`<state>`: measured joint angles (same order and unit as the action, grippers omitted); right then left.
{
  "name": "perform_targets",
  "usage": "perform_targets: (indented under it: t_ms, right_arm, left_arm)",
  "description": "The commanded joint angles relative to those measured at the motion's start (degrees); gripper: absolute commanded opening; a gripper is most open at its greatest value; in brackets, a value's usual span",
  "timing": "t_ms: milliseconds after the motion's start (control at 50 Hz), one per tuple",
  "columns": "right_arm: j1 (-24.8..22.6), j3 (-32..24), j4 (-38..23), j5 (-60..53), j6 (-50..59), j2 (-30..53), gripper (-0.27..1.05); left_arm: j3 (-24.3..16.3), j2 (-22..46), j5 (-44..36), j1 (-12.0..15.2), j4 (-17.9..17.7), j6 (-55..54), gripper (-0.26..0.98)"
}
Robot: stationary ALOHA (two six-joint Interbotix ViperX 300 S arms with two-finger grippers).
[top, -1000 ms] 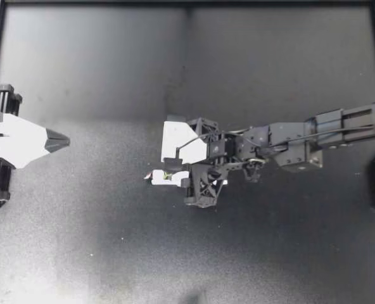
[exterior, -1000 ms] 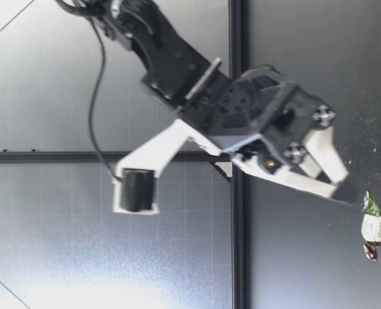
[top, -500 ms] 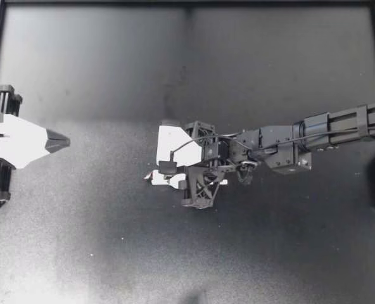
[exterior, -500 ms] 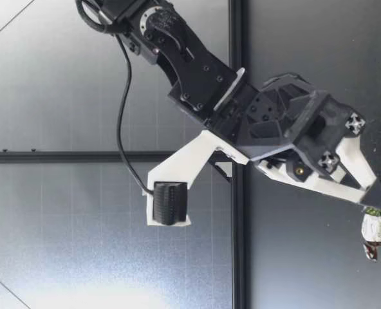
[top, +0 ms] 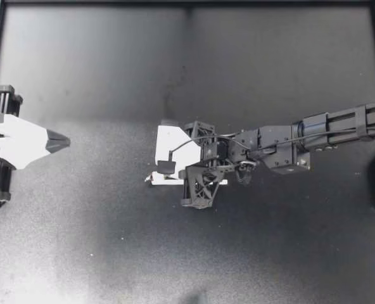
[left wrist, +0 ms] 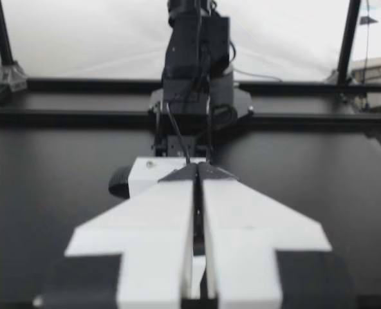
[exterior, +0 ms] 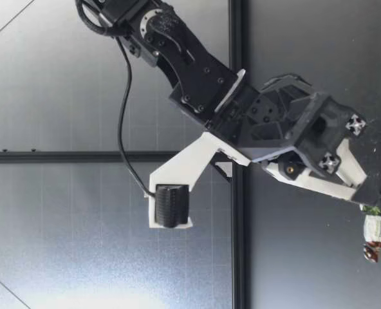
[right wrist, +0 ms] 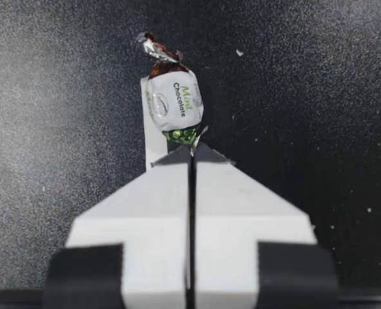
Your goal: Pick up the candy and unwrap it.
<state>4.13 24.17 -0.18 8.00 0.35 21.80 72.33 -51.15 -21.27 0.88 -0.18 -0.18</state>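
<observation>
The candy (right wrist: 173, 103), a small piece in a white wrapper with a green twist at one end and a brown twist at the other, lies on the dark table. My right gripper (top: 153, 179) reaches in to the table's middle and points down at it. In the right wrist view its fingers are pressed together, pinching the green twisted end right at their tips (right wrist: 190, 149). The low view shows those tips (exterior: 371, 202) touching the table beside the candy (exterior: 373, 229). From above the candy is almost hidden under the fingers. My left gripper (top: 59, 140) hovers shut and empty at the left edge.
A thin white strip (right wrist: 153, 138) lies flat on the table under and beside the candy. A black frame rail (top: 187, 3) borders the dark table (top: 111, 240). In the left wrist view my right arm (left wrist: 197, 58) stands straight ahead of the shut left fingers (left wrist: 158, 212).
My right gripper sank to the table over the candy and its fingers went from wide open to shut on the green wrapper end. The left arm stayed still.
</observation>
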Motion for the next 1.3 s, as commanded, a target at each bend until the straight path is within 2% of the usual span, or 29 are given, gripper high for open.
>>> perform_targets:
  t_ms: [0,180,260,440,520,740,860,1280]
  right_arm:
    - [-0.18,-0.79,-0.09,-0.18,0.0,-4.13,-0.2]
    - [-0.18,2.11,0.0,1.49,0.26,-12.04,-0.2]
    - [-0.18,4.31,0.0,2.29,1.14,-17.14,-0.2]
    - [-0.18,7.82,0.0,3.78,6.15,-25.93,-0.2]
    - [-0.18,8.61,0.0,4.39,8.17,-28.39,-0.2]
    - [-0.18,9.76,0.0,4.57,10.81,-32.08,-0.2]
    - [-0.18,10.02,0.0,4.66,10.99,-32.61,-0.2]
    - [-0.09,9.93,-0.09,4.57,10.99,-32.87,-0.2]
  left_arm:
    - [-0.7,2.37,-0.18,0.09,0.0,-0.09,-0.11]
    - [-2.46,10.37,-0.88,0.7,0.0,0.0,-0.03]
    - [-3.78,13.54,-1.05,0.88,0.0,0.09,0.07]
    - [-7.38,20.04,-1.32,0.97,0.0,0.44,0.39]
    - [-8.96,23.29,-2.9,0.97,0.0,0.53,0.48]
    - [-12.57,31.55,-10.55,0.97,0.0,2.9,0.48]
    - [-13.8,33.57,-13.45,0.97,0.0,4.75,0.48]
    - [-18.46,39.46,-14.15,0.97,0.0,5.98,0.47]
